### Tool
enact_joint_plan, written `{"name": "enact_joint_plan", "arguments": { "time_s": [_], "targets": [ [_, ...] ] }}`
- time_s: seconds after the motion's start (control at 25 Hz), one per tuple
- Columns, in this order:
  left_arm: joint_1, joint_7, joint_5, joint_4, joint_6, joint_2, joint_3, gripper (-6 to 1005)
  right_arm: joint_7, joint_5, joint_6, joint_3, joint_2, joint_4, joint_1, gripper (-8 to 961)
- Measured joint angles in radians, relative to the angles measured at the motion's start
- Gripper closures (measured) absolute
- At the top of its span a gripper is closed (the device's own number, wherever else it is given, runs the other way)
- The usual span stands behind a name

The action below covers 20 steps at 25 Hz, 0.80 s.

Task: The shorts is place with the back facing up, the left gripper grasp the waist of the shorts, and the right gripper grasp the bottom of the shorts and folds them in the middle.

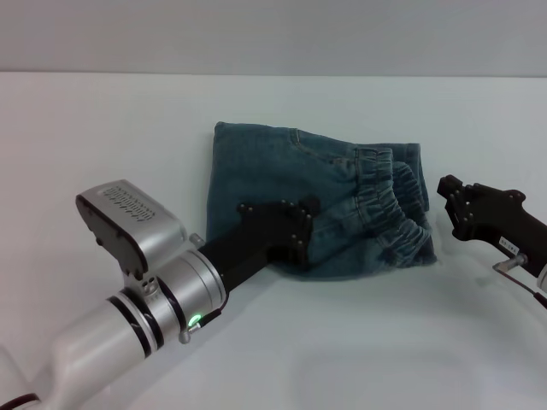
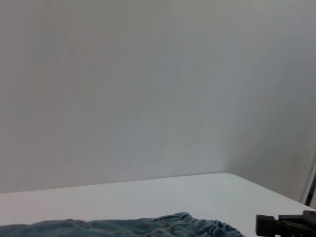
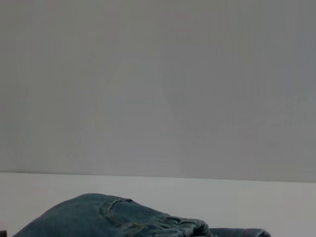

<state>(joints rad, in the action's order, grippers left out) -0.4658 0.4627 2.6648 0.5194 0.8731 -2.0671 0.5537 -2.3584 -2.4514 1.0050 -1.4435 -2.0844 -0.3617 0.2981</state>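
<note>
Nearest in the head view is the left arm, a white and silver cylinder with a green light ring [image 1: 195, 322] and a grey camera housing [image 1: 130, 220] on its wrist. It reaches forward and to the right, ending in the left gripper [image 1: 301, 224], a black claw lying over the near left part of the shorts [image 1: 282, 171]. Its body hides the denim beneath it, and its fingers are closed, though whether on cloth cannot be told.

The shorts lie folded on the white table [image 1: 85, 128], near the middle and a little to the right — a compact blue-green denim block with the fold along the left side. The waist of the shorts [image 1: 395, 209], the gathered elastic band, lies on top at the right, running from the far right corner toward the near right edge. A line of yellow pocket stitching shows on the far layer.

Just right of the shorts, apart from the cloth, is the right gripper [image 1: 450, 196], a black blocky piece pointing left at the waistband; its fingers' state cannot be told.

Beyond the table edge stands a plain grey wall [image 1: 273, 34]. Both wrist views show mostly this wall, with a strip of denim low down.
</note>
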Motion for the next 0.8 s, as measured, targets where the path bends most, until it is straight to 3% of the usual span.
{"name": "enact_joint_plan", "arguments": {
  "time_s": [0.8],
  "targets": [
    [-0.022,0.011,-0.009,0.002,-0.127,-0.007,-0.019,1000,0.002,0.000,0.014,0.000,-0.002,0.000,-0.006,943]
  ]
}}
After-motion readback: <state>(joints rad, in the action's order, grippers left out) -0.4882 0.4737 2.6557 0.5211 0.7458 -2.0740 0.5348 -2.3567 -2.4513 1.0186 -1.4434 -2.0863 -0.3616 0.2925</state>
